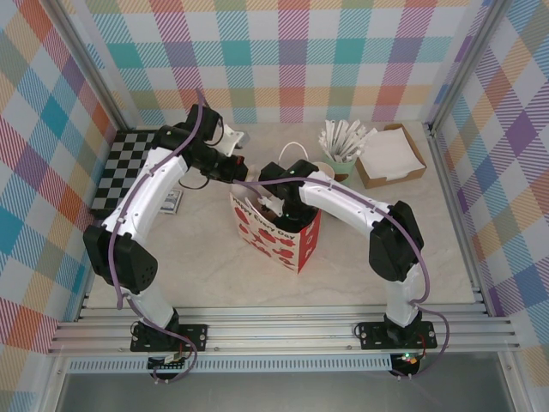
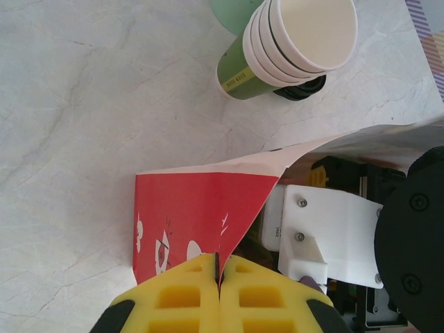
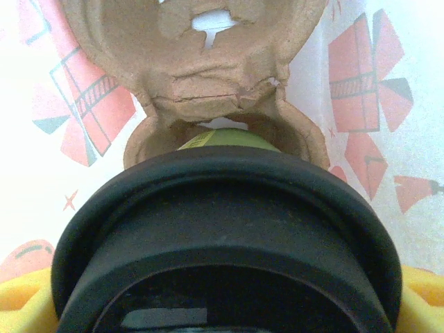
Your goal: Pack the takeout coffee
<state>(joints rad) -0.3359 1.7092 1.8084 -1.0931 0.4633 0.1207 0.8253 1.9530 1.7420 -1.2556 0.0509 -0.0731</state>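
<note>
Takeout coffee (image 3: 229, 229) gripped by right claw (image 3: 222, 305) inside red bag (image 2: 187, 215), left claw (image 2: 218, 277) pinching bag rim, marble tabletop (image 2: 83, 104), plaid walls (image 1: 292, 51)

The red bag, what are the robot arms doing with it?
They're packing a coffee. The left gripper pinches the rim of the red bag, holding it open. The right gripper is down inside the bag, holding the takeout coffee at a pocket of the brown cardboard cup tray.

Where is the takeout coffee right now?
In the right wrist view, the takeout coffee is held by the right gripper inside the paper bag, its green body at the near socket of the cardboard cup carrier.
</note>
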